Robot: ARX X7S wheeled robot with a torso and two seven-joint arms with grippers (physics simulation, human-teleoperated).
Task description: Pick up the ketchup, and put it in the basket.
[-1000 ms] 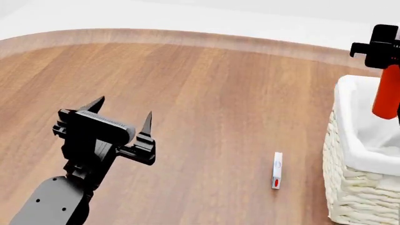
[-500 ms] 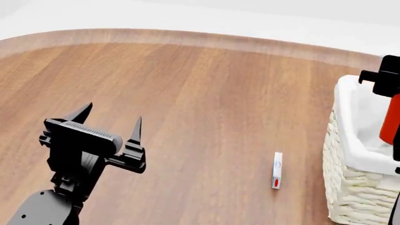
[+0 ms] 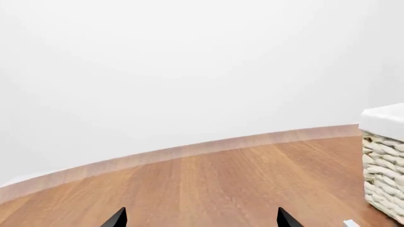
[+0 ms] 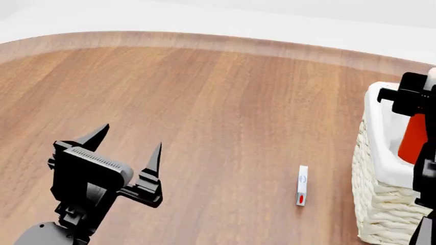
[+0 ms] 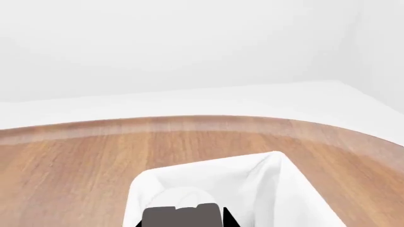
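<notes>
At far right of the head view, the right pincer (image 4: 417, 102) grips the ketchup (image 4: 411, 139), bottle hanging inside the basket (image 4: 379, 204). Left pincer (image 4: 126, 148) hovers over the wooden surface (image 4: 225, 102), spread wide, carrying nothing; small white box (image 4: 301, 185) lies near the basket.

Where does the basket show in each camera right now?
Head view: basket at the right edge, beside the small white box.
Left wrist view: woven corner at the picture's right edge.
Right wrist view: white liner at bottom centre.
Shared landmark: the wooden table's curved edge.
</notes>
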